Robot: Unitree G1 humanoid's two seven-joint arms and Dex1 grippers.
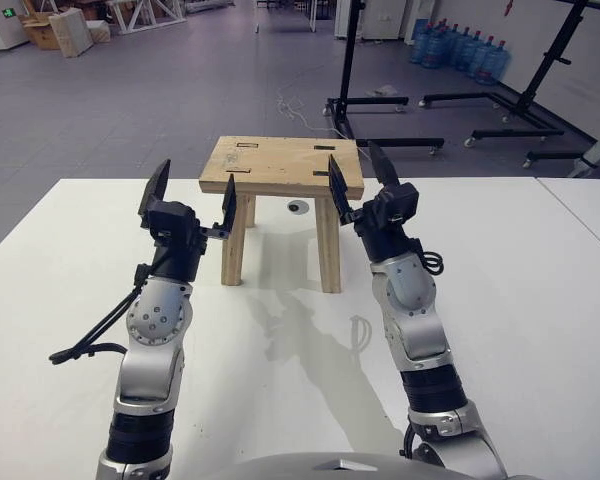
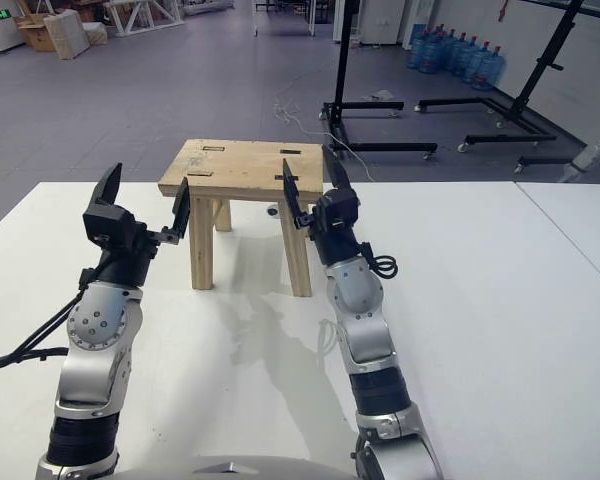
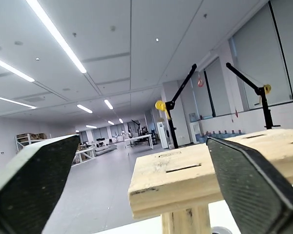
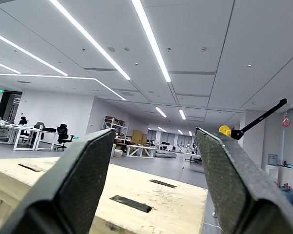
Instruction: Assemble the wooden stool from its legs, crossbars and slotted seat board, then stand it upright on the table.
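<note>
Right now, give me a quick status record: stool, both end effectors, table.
stool: wooden, assembled, standing upright on its legs
seat board: on top, slots visible
left end effector: open, by the seat's front left corner, holding nothing
right end effector: open, by the seat's front right corner, holding nothing
table: white, stool near its far edge
task state: still in progress

Stool (image 1: 282, 165) blocks way ahead, between left gripper (image 1: 197, 185) and right gripper (image 1: 352, 158); passing room outboard either side.
</note>
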